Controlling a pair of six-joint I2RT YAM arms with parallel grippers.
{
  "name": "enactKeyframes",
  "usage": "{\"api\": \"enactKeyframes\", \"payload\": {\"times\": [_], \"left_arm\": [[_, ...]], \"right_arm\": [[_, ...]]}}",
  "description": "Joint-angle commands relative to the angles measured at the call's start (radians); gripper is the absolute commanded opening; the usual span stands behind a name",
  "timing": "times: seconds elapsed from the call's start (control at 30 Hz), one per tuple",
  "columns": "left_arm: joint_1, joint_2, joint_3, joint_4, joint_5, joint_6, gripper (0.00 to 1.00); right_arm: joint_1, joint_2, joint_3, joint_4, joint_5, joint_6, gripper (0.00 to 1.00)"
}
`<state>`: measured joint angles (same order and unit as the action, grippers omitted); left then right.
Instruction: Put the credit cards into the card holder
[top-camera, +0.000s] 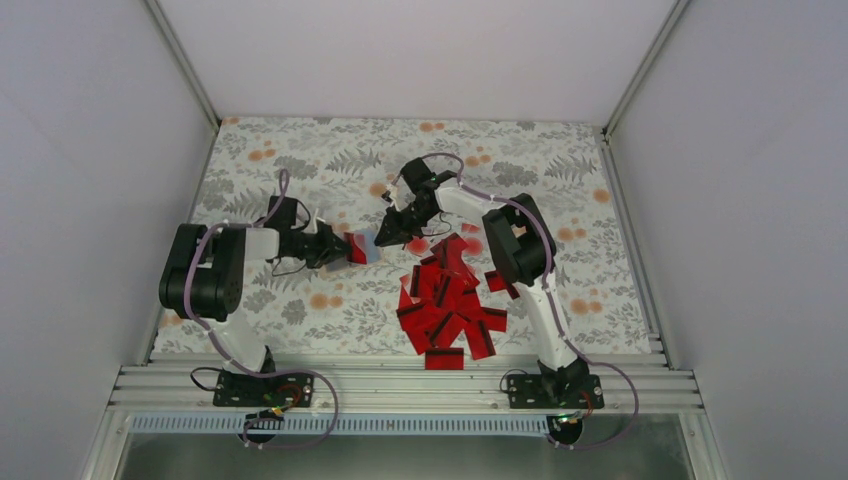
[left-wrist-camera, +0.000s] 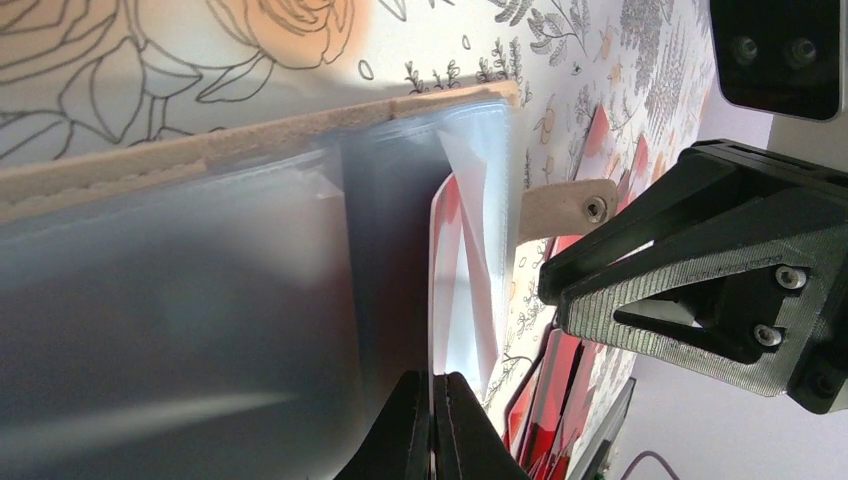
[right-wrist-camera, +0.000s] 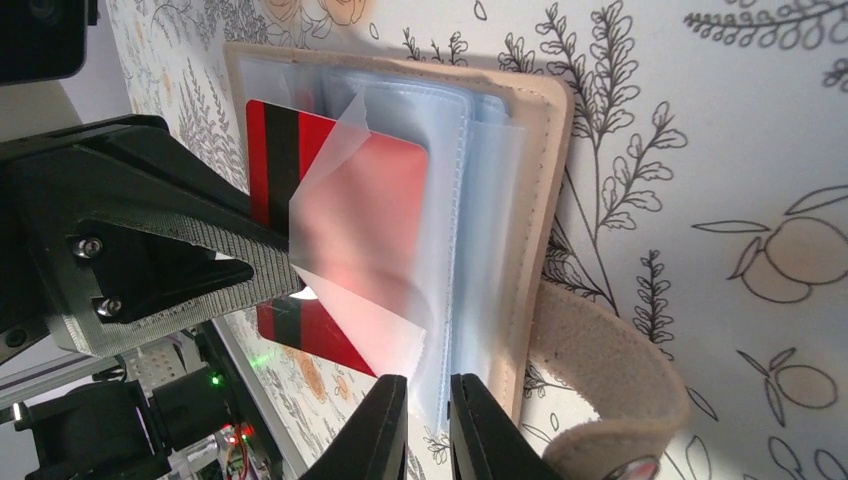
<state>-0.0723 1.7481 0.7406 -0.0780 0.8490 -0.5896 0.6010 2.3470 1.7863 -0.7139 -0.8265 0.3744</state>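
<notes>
Left gripper (left-wrist-camera: 433, 398): jaws together, clamped on one flat red credit card with a black stripe (right-wrist-camera: 285, 150). It was seen edge-on in the left wrist view, pale face with red on it.

That card sat part way into the tan-beige fabric card holder (right-wrist-camera: 548, 200). A clear plastic sleeve flap (right-wrist-camera: 360, 250) lay over its inner half. The stripe end stuck out toward the left fingers.

Right gripper (right-wrist-camera: 428, 388): jaws nearly together, with the edge of the holder's clear sleeve stack between them. It was still closing on the card holder.

The holder lay open, sleeves up, on the grey-and-orange floral cloth (top-camera: 300, 160). It sat between the two grippers, left of mid-table in the top view. Its tan strap with a metal snap (right-wrist-camera: 610, 380) curled off the edge nearest the right wrist camera.

The rest of the red credit cards (top-camera: 445, 305) were in a loose overlapping pile on the cloth. It lay in front of the right arm, near the holder but not touching it. A few at the pile's far edge showed pale faces with a red blot.
</notes>
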Motion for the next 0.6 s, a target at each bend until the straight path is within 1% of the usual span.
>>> {"api": "enactKeyframes", "payload": {"times": [0.0, 0.2, 0.57], "left_arm": [[-0.005, -0.017, -0.042, 0.070, -0.025, -0.092, 0.02], [-0.009, -0.019, -0.065, 0.145, 0.003, -0.178, 0.02], [-0.033, -0.004, -0.048, 0.158, -0.007, -0.248, 0.02]], "right_arm": [[-0.002, -0.001, -0.019, 0.019, 0.018, -0.019, 0.12], [-0.004, 0.001, -0.045, 0.028, 0.012, -0.033, 0.10], [-0.004, 0.022, -0.055, 0.035, -0.006, -0.055, 0.08]]}}
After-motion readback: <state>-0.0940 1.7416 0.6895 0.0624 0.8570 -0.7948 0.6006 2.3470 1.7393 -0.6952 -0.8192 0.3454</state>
